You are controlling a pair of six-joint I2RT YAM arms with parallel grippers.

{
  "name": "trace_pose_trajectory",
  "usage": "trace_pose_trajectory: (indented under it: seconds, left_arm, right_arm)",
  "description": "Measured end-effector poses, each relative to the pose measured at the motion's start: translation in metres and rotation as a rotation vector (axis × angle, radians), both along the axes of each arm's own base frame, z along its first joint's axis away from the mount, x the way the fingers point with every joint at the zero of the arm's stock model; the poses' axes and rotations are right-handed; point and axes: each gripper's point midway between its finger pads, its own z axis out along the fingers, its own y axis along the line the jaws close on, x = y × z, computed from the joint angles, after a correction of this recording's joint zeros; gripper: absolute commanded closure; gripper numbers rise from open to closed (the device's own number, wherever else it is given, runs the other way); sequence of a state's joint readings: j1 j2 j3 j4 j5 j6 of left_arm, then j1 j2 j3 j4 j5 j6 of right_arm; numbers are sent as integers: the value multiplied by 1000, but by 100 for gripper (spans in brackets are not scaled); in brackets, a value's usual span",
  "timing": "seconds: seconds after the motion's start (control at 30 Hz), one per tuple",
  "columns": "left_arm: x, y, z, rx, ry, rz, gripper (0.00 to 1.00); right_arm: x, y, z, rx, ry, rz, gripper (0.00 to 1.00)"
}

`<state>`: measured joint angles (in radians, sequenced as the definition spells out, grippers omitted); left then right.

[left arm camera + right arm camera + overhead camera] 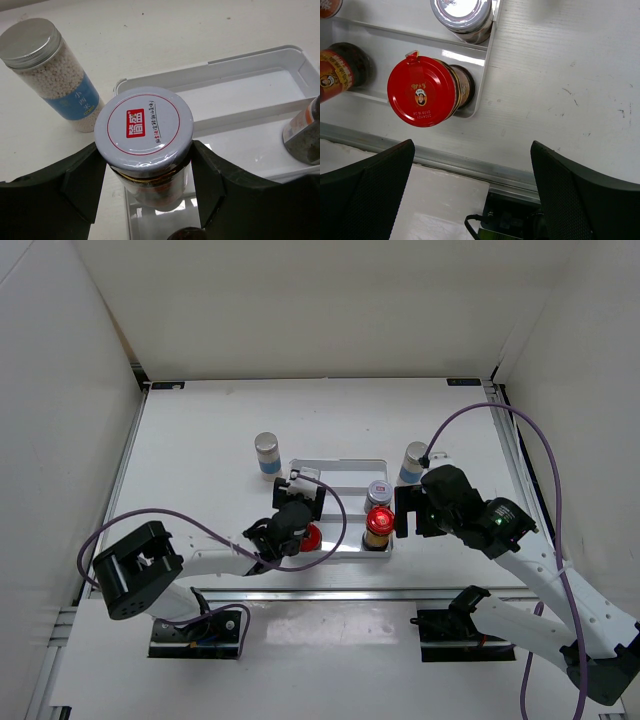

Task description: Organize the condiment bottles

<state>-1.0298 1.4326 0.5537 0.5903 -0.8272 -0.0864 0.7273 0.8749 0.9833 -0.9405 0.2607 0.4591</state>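
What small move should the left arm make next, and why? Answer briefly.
Probably lower the silver-lidded jar straight down, then release: the left fingers clamp it over a bare stretch at the left end of the white tray.

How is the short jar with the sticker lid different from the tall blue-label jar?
The clear short jar has a red-and-white lid label; the blue-labelled tall jar has a plain silver cap. The short jar holds something dark, the tall jar white beads. The left gripper grips the short jar; the tall jar stands free on the table. Both are round.
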Motion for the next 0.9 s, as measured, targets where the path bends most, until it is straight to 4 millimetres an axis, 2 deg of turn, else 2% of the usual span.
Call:
trace_pose_trajectory:
  seconds: [0.1, 0.2, 0.37, 0.43, 0.57, 0.77, 0.9]
  left_arm:
    - [-1, 0, -4, 15, 16, -2, 33]
    - [-1, 0, -7, 31, 30, -5, 28]
    - [6, -2, -5, 26, 41, -8, 27]
    - [11, -2, -3, 23, 44, -3, 27]
    - [21, 1, -3, 27, 50, 12, 24]
    - [29, 5, -4, 13, 64, 31, 22]
    - [31, -2, 5, -33, 52, 27, 20]
  right_arm:
    - [0, 0, 0, 0, 0, 0, 0]
    - [0, 0, 0, 1, 0, -1, 0]
    - [0, 0, 0, 1, -1, 0, 0]
    - [0, 0, 0, 2, 0, 3, 11]
    - [-3, 4, 5, 27, -15, 39, 18]
    - [-6, 3, 15, 70, -64, 54, 13]
    - [-6, 3, 13, 64, -62, 59, 12]
